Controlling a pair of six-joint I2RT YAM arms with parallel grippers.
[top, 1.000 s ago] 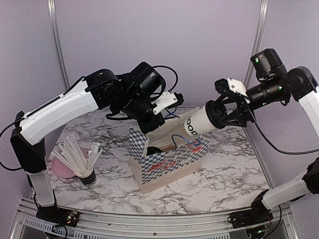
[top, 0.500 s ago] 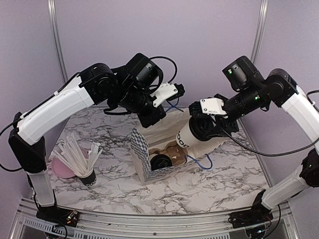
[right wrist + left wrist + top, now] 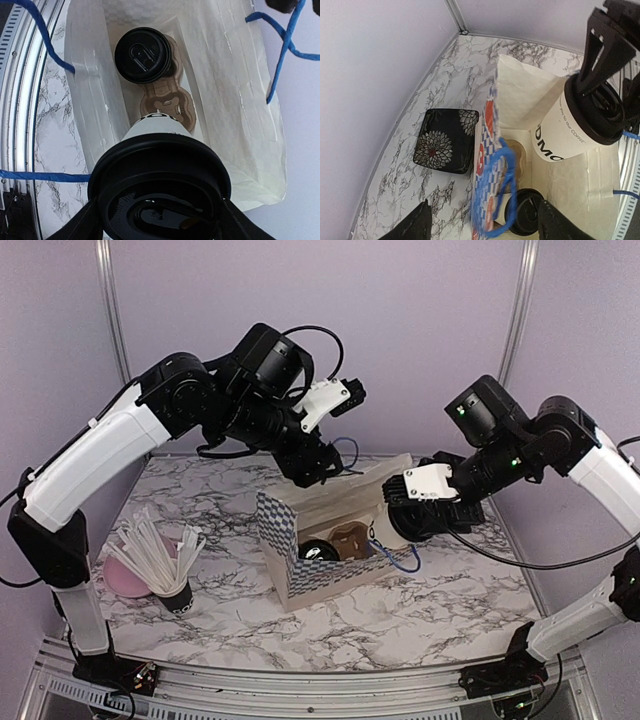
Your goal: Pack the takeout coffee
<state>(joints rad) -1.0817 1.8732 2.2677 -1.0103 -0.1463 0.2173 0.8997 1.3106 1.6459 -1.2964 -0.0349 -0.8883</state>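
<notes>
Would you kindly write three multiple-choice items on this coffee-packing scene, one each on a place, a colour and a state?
1. Where is the unheld cup relative to the bag? A beside it; B in the cardboard tray inside it; C under it.
2. What colour are the bag's handles? A blue; B red; C green.
3. What is the right end effector doing? A standing open and empty; B pinching a handle; C gripping the second cup.
Answers: 1 B, its black lid shows in the tray at the bag's bottom; 2 A, blue cord loops show in both wrist views; 3 C, it clasps the tilted cup near its lid over the bag.
</notes>
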